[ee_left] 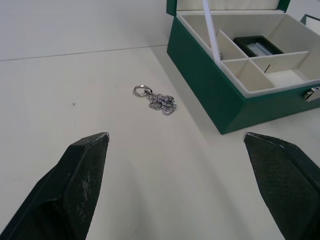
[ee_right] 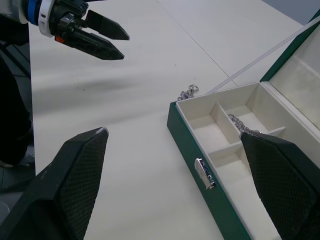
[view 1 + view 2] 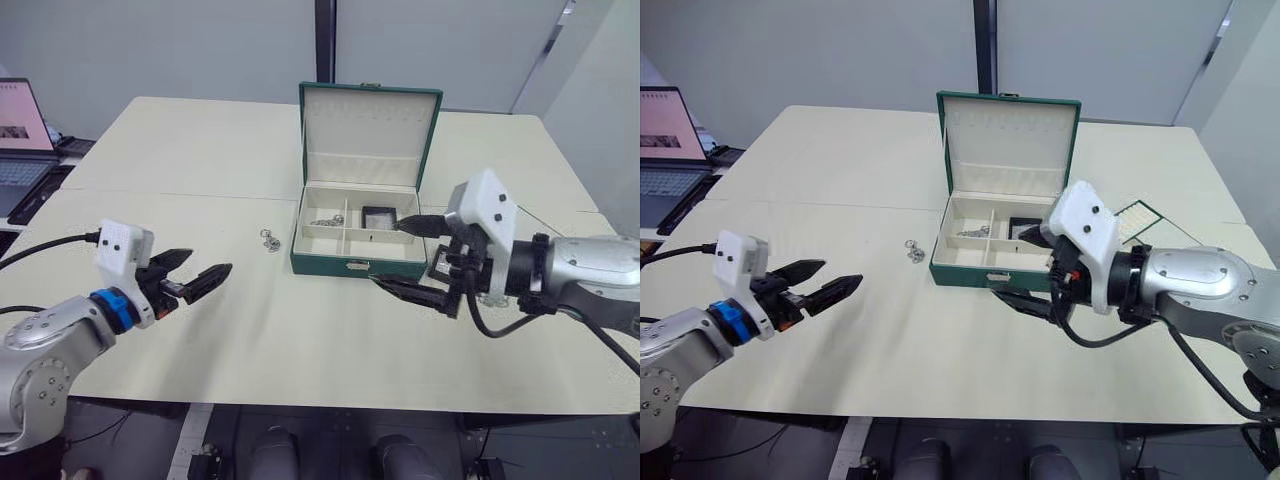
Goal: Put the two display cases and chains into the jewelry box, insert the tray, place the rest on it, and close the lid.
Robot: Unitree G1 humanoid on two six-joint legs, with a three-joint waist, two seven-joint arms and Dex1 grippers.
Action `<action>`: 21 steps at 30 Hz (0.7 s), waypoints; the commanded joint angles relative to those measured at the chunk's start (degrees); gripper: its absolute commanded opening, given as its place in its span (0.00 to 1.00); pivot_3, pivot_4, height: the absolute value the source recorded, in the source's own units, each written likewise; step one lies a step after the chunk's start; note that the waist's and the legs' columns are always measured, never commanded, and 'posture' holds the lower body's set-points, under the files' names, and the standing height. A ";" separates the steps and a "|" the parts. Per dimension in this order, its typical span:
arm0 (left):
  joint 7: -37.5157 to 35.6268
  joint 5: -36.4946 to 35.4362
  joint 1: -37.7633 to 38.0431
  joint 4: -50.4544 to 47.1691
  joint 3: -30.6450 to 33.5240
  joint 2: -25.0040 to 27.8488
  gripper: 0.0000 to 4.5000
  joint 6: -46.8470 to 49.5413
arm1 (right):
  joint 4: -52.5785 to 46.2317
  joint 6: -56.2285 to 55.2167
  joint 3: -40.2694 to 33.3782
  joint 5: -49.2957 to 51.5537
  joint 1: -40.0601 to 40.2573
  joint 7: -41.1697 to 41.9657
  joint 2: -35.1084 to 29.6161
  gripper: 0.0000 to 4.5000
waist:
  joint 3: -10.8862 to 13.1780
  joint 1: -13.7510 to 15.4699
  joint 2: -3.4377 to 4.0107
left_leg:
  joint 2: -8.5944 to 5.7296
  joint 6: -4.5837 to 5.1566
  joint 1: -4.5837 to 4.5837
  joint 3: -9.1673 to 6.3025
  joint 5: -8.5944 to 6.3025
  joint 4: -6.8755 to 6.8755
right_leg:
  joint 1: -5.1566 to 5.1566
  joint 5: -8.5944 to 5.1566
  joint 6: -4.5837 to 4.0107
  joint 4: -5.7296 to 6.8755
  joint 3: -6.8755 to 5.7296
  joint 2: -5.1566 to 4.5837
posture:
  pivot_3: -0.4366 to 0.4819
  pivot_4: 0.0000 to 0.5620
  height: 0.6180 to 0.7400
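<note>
One display case (image 3: 379, 215) (boxed), two chains (image 3: 326, 220)

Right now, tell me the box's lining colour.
Cream, inside a dark green box; the left wrist view shows it best.

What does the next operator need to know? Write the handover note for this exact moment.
Left gripper: open, empty, over the table left of the box.
Right gripper: open, empty, at the box's front right corner.
Jewelry box: lid up. One display case in the back right compartment, a chain in the back left.
Second chain lies on the table left of the box; tray behind the right arm.
Left: second chain in, tray in, lid shut. Second case unconfirmed.
</note>
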 commanded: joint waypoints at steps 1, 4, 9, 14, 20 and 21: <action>2.17 1.05 -0.66 -2.13 -1.36 -0.37 0.99 -0.84 | 0.61 1.84 -0.48 0.71 -3.06 -2.00 0.80 1.00 | 0.00 0.03 0.00 | 0.00 0.00 0.00 0.01 0.00 0.00 | 0.00 0.00 0.00 0.00 0.00 0.00 | 0.48 0.27 1.00; 3.30 1.55 -1.25 -2.12 -2.42 -0.75 0.99 -1.13 | 0.94 3.11 -0.50 0.76 -4.14 -2.84 1.56 1.00 | 0.00 0.02 0.00 | 0.00 0.00 0.00 0.01 0.00 0.00 | -0.01 0.00 0.00 0.01 0.00 0.00 | 0.48 0.27 1.00; 4.50 1.81 -2.79 -1.62 -3.61 -1.32 0.99 -1.24 | 0.35 3.43 -1.39 1.07 -3.34 -3.61 2.55 1.00 | 0.00 0.02 0.00 | 0.01 0.00 0.00 0.03 0.00 0.00 | -0.01 0.00 0.00 0.01 0.01 0.00 | 0.48 0.27 1.00; 8.55 1.52 -6.80 -1.28 -5.34 -4.67 0.99 -0.06 | -0.59 2.20 -2.85 0.68 -1.03 -3.10 3.03 1.00 | -0.01 0.15 0.00 | 0.00 0.00 -0.01 0.02 0.00 0.01 | 0.00 0.00 0.00 0.01 -0.01 0.00 | 0.48 0.27 1.00; 15.55 5.33 -11.52 0.65 -9.47 -8.95 0.99 0.82 | -1.31 -0.24 -4.24 0.81 1.95 -0.94 3.59 1.00 | -0.01 0.14 -0.01 | 0.00 0.00 -0.03 0.00 0.01 0.03 | 0.03 0.01 0.01 0.01 -0.02 0.02 | 0.48 0.27 1.00; 15.83 6.16 -11.67 0.81 -10.46 -9.35 0.99 0.25 | -1.28 -0.48 -4.22 0.62 2.15 -0.74 3.72 1.00 | -0.01 0.13 -0.01 | 0.00 -0.01 -0.03 0.00 0.01 0.02 | 0.03 0.01 0.01 0.01 -0.02 0.02 | 0.48 0.27 1.00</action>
